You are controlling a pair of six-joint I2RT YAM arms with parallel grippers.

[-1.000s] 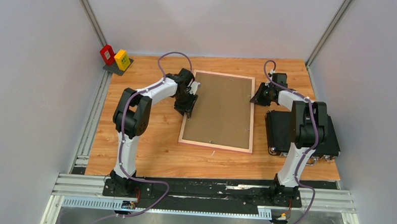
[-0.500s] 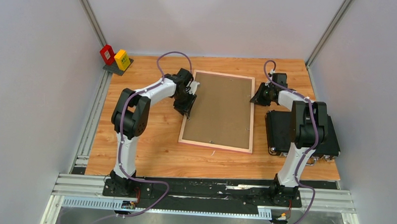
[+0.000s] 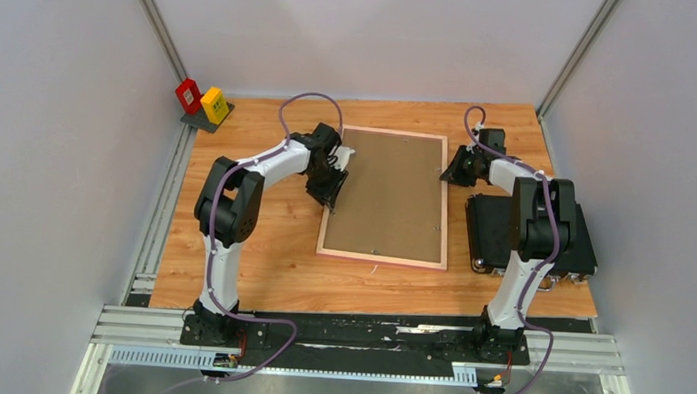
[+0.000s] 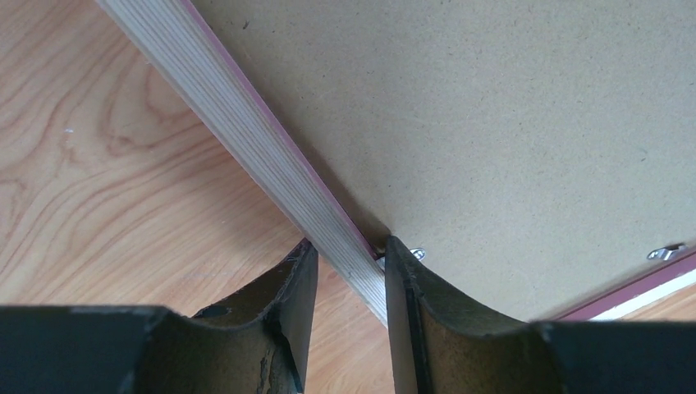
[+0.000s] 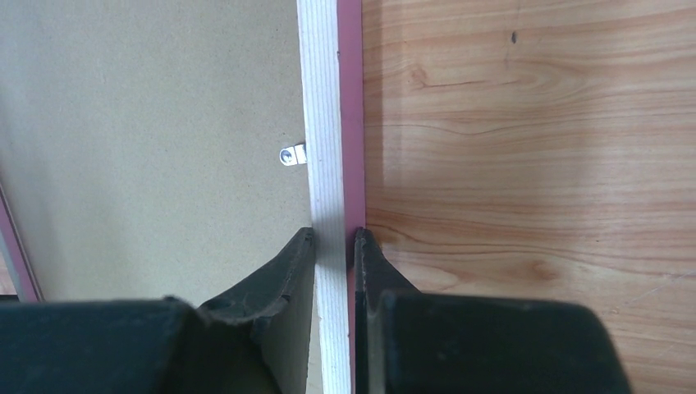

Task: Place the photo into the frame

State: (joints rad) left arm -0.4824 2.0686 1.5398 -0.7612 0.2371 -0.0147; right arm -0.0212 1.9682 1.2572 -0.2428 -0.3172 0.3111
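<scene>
We begin with the wooden table [image 3: 262, 273], on which the frame [image 3: 445, 221] lies flat with its pale wood back upward, between the two arms; its opening is filled by the brown backing board [image 3: 389, 194], so the photo shows in none of our views, and we cannot tell whether it already sits under that board; a black case [image 3: 494, 230] rests just beside the frame's right rail; the left gripper [image 4: 350, 242] straddles the left rail near a corner, its jaws pressed to either side of it as far as the wrist view shows, and the right gripper [image 5: 335, 231] is clamped across the right rail, one finger on the backing side and one on the pink edge; small metal turn clips [image 5: 291, 153] stand at the inner edge of the rails, one right by the left gripper's inner finger; we judge the hazards thus: both holds are narrow pinches on thin rails, so an uneven lift or pull could twist the frame or let a rail slip; a finger could snag a clip; if the clips are not turned home, tilting could drop the board out; a swing to the right could strike the case
</scene>
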